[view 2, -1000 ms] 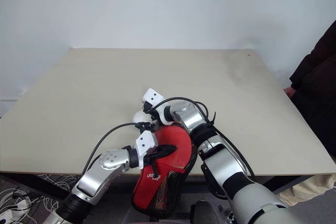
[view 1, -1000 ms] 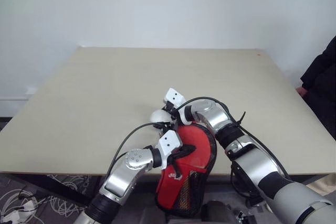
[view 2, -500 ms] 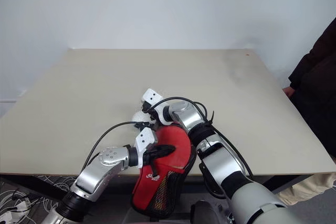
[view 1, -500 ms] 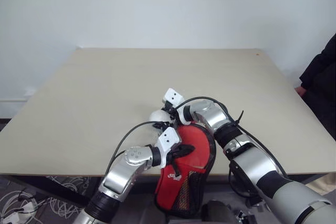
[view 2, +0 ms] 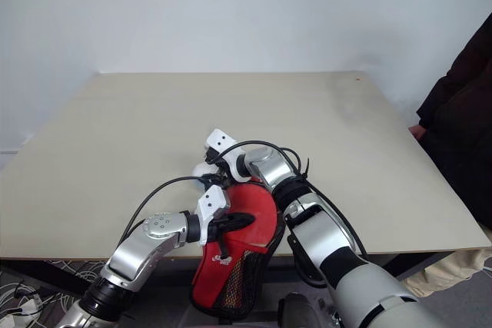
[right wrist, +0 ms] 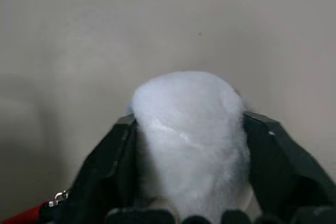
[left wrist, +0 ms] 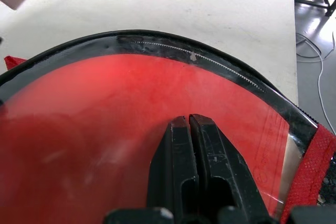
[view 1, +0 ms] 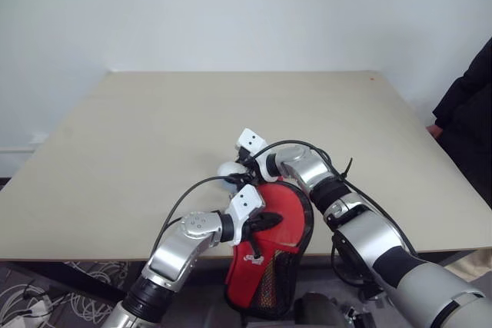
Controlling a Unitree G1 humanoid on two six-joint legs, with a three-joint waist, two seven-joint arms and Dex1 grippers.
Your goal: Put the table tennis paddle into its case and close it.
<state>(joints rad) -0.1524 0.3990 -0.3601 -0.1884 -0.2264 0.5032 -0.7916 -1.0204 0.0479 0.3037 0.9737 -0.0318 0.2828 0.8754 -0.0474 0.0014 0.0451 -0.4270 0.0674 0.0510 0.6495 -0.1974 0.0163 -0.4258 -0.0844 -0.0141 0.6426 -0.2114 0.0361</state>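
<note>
1. Near the table's (view 1: 115, 151) front edge, about midway along it, the right gripper (right wrist: 189, 145) now has its black fingers (right wrist: 113, 161) closed in against both sides of a white plush toy; a second ago they stood wider around it.
2. Just nearer the robot, the left gripper (left wrist: 189, 124) presses its fingers together, flat on the clear side of the case (view 1: 269, 243), as before.
3. Behind that clear plastic shows the red face of the table tennis paddle (left wrist: 105, 119), so it sits inside the case, which overhangs the front edge.
4. My reading: the paddle is stowed and the zip (left wrist: 194, 56) still needs closing; gripping the plush toy looks like clearing it away first.
</note>
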